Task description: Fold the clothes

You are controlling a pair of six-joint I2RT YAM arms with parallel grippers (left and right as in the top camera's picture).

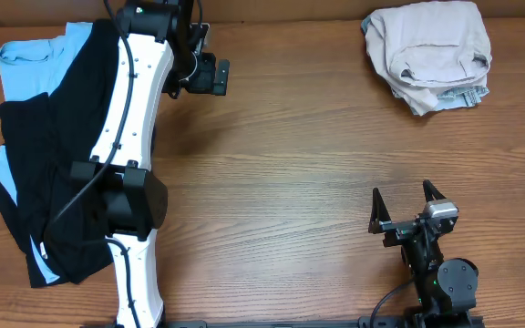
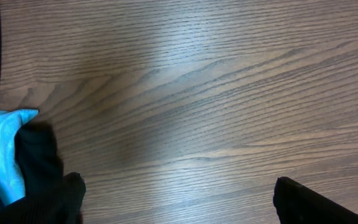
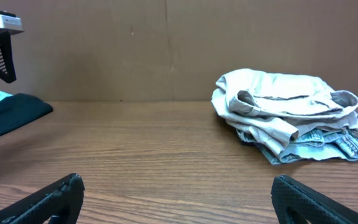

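Observation:
The light-beige khaki shorts [image 1: 428,47] lie folded in a heap at the table's far right, on top of faded denim shorts [image 1: 463,95]; both show in the right wrist view [image 3: 284,106], denim [image 3: 328,147] under the khaki. Black trousers [image 1: 57,173] and a light-blue shirt [image 1: 35,56] lie piled at the left. My left gripper [image 1: 210,75] is open and empty above bare table at the back, right of the pile; its view shows the shirt's edge [image 2: 2,152] and black cloth [image 2: 39,155]. My right gripper [image 1: 406,205] is open and empty near the front right.
The wooden table [image 1: 290,164] has a brown wall [image 3: 166,50] behind its far edge. The left arm [image 1: 135,137] stretches over the dark pile's right side.

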